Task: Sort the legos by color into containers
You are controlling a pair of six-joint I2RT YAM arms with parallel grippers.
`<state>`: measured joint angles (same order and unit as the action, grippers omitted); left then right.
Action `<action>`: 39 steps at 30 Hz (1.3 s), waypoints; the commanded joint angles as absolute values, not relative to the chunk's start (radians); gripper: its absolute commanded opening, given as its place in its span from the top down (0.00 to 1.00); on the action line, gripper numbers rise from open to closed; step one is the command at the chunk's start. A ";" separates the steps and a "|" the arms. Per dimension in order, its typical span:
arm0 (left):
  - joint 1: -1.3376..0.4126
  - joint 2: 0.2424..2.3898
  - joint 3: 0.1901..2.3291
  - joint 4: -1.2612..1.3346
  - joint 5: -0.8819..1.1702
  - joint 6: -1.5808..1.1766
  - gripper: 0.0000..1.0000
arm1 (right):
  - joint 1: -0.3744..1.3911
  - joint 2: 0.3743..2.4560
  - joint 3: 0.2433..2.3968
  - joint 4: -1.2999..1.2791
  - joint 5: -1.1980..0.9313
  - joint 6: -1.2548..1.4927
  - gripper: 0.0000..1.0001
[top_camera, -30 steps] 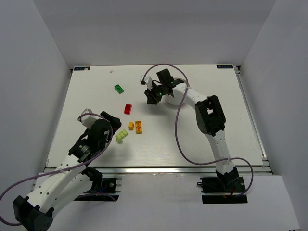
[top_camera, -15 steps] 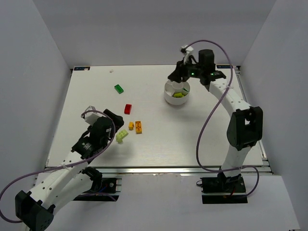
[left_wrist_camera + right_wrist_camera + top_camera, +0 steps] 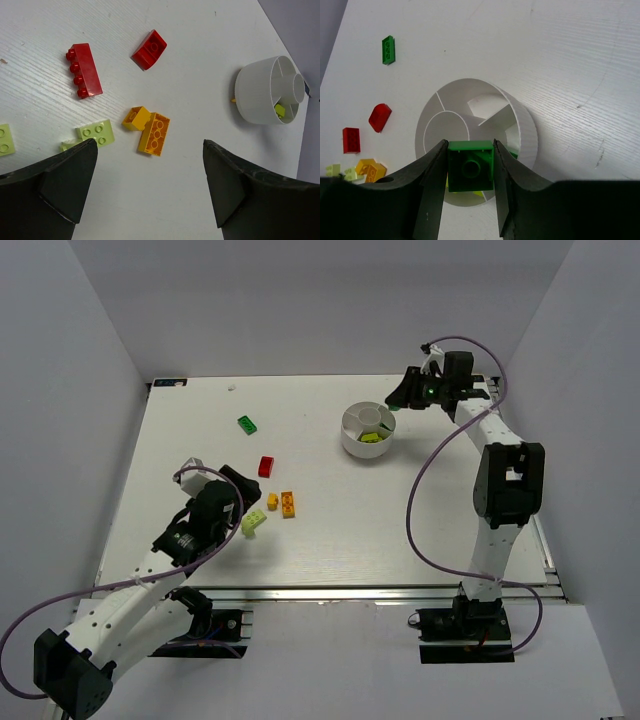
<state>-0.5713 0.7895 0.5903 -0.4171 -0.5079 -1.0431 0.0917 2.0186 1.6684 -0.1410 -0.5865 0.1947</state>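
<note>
Worktop (image 3: 330,540) plain white, purple cable (image 3: 420,500) looping along the right arm over the right side. White dish (image 3: 352,444) sits in the far half, right of the middle, well apart from the loose legos. It is round, with a small central cup ringed by wedge compartments, and a lime piece (image 3: 371,438) lies in a wedge on its near side. Right hand (image 3: 406,394) hangs just beyond the dish toward the far right corner, pinching a dark green square brick (image 3: 470,166) between both fingers, hollow underside facing the wrist camera. In that view the brick covers part of the dish's inside. Left hand (image 3: 149,147) is spread wide, holding nothing, over the worktop left of the middle; the left arm covers the near left part. Between its fingers in the wrist view, a small orange-yellow brick (image 3: 136,118) touches a longer orange-yellow brick (image 3: 155,134). Lime four-stud brick (image 3: 96,134) lies just beside one finger, partly hidden by it, and another lime brick (image 3: 4,140) is cut by the frame edge. Long red brick (image 3: 84,76), one row of four studs, and a curved red brick (image 3: 149,49) lie farther out, apart from each other. Flat dark green brick (image 3: 247,425) lies alone toward the far left, well apart from the others.
</note>
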 commanded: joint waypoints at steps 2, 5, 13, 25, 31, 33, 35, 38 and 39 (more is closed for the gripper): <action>-0.568 0.785 0.617 -0.403 -0.500 -1.042 0.05 | 0.094 2.052 1.735 -0.092 -0.660 0.258 1.00; -0.568 0.790 0.617 -0.410 -0.502 -1.043 0.05 | 0.092 2.075 1.721 -0.066 -0.657 0.276 0.97; -0.568 0.799 0.614 -0.403 -0.502 -1.042 0.05 | 0.094 2.106 1.723 -0.078 -0.635 0.242 0.75; -0.568 0.845 0.635 -0.374 -0.483 -1.019 0.05 | 0.092 2.120 1.721 -0.087 -0.632 0.229 0.44; -0.566 0.861 0.647 -0.361 -0.474 -1.005 0.06 | 0.089 2.111 1.726 -0.090 -0.640 0.224 0.42; -0.563 0.882 0.661 -0.347 -0.471 -0.989 0.08 | 0.083 2.097 1.730 -0.092 -0.644 0.210 0.43; -0.539 0.909 0.679 -0.318 -0.439 -0.965 0.28 | 0.069 2.071 1.739 -0.101 -0.673 0.146 0.43; -0.448 1.003 0.741 -0.279 -0.356 -0.936 0.75 | 0.048 2.020 1.737 -0.107 -0.758 0.013 0.38; -0.425 1.031 0.776 -0.267 -0.283 -0.925 0.81 | 0.046 1.988 1.726 -0.103 -0.770 -0.021 0.35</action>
<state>-0.4911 0.9741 0.6922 -0.3370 -0.4091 -0.9741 0.0715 2.1052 1.6894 -0.1215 -0.6827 0.1204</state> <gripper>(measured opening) 0.245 0.631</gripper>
